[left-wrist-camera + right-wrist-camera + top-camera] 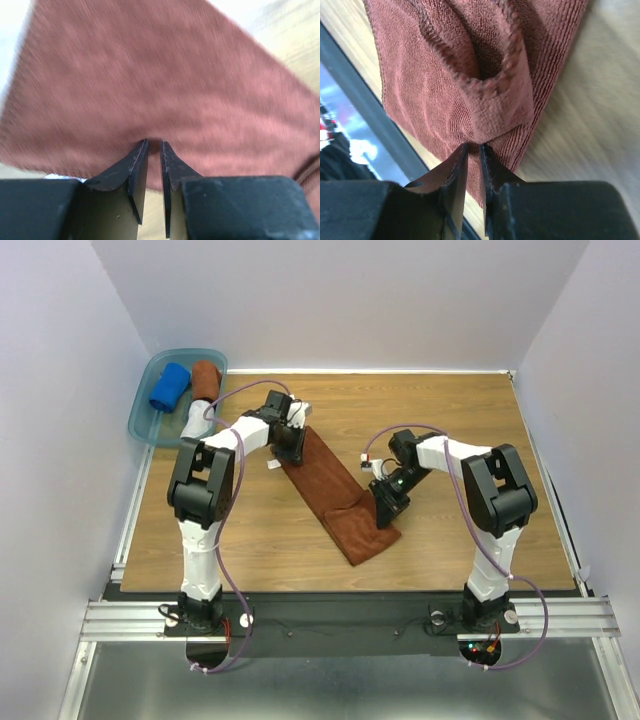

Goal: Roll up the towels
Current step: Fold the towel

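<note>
The brown towel (335, 495) lies flat on the table (450, 420), a long strip running diagonally from its far-left end to its near-right end, where a short flap is already folded back over it. Taking the towel as the landmark, the left gripper (291, 447) sits at its far-left end and the right gripper (385, 508) at its near-right edge, by the fold. In the left wrist view the left gripper (154, 143) has its jaws nearly together, tips meeting the towel's edge; whether cloth is pinched is hard to tell through the blur. The right gripper (472, 146) is nearly closed too, pinching a bunched ridge of the towel (485, 90) between its tips. The roll probably has to travel along the long axis, from the right arm's folded end toward the left arm. Beyond the towel's far-left end, a blue tub (150, 390) holds rolled towels.
</note>
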{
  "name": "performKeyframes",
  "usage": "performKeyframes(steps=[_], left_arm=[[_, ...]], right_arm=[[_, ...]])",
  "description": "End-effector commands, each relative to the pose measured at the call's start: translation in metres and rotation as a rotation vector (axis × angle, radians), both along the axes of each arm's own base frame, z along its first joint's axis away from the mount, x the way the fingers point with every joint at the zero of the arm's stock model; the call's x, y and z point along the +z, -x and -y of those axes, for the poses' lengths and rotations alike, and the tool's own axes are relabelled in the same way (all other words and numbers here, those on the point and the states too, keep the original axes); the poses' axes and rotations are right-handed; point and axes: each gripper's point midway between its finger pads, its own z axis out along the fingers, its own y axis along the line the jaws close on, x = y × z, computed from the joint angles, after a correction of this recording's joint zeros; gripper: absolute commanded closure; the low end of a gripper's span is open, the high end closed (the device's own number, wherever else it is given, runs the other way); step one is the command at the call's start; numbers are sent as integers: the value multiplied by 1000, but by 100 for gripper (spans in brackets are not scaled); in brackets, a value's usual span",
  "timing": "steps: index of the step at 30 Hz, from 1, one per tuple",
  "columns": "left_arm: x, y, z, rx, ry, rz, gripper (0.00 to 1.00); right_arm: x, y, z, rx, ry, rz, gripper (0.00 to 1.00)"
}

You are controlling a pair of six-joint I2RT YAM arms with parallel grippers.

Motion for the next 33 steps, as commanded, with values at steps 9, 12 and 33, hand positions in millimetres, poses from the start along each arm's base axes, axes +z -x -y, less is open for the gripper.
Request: performKeyframes(steps=[9,12,33], left_arm=[[-17,-86,43,-117,37,82,75],[-8,-111,56,-146,56,143,72],[293,2,-44,-210,171,930,1]], right_arm=[[-6,0,-68,-152,-237,-161,69],[2,-13,-88,-139,-290,-140,65],[83,-59,-117,-137,-509,9,64]])
